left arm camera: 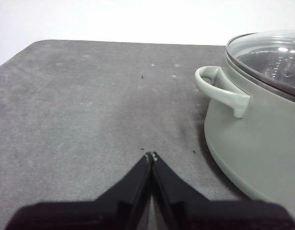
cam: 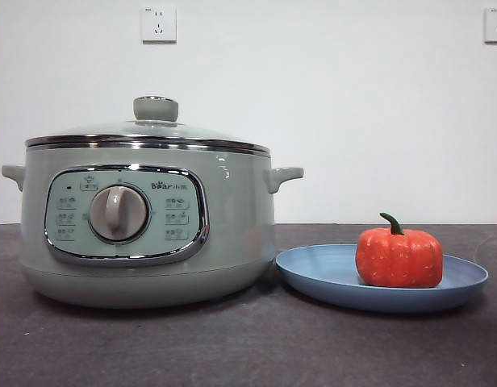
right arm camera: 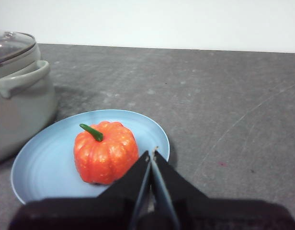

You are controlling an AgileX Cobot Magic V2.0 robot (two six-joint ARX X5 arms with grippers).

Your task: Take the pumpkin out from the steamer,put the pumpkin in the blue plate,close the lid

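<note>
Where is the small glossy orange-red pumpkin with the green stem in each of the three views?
Front view: the small glossy orange-red pumpkin sits on the matte light blue plate, right of the sage-green steamer.
Left wrist view: not in it.
Right wrist view: on the plate, just beyond the right gripper.
Shared landmark: the steamer's side handle.

Bench (cam: 152, 347): carries the steamer (cam: 148, 226) toward the left of the front view and the blue plate (cam: 329, 278) just beside it on the right, rims close; contact cannot be told. Lid (cam: 148, 129): seated on the steamer's rim. Pumpkin (cam: 398, 256): upright on the blue plate, right of the plate's middle. Wall behind: one socket (cam: 158, 22) above the steamer, another socket (cam: 495, 24) at the far right.
</note>
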